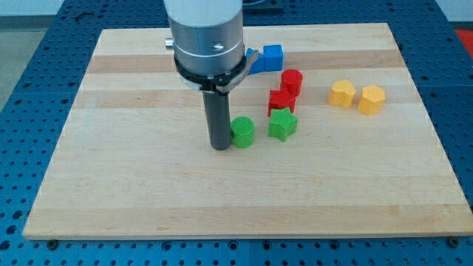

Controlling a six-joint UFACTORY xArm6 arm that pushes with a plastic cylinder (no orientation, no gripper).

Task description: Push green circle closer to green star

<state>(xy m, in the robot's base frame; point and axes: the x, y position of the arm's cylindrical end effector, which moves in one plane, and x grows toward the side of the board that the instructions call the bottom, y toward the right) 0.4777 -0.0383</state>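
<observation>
The green circle (242,132) lies near the board's middle, a short gap to the view's left of the green star (281,123). My tip (220,145) rests on the board right at the circle's left side, touching or almost touching it. The rod rises from there to the arm's grey body, which covers part of the view's top.
A red block (279,100) sits just above the green star, with a red cylinder (292,80) above that. A blue cube (273,56) and a partly hidden blue block (256,62) lie near the top. Two yellow blocks (342,94) (372,98) sit at the right.
</observation>
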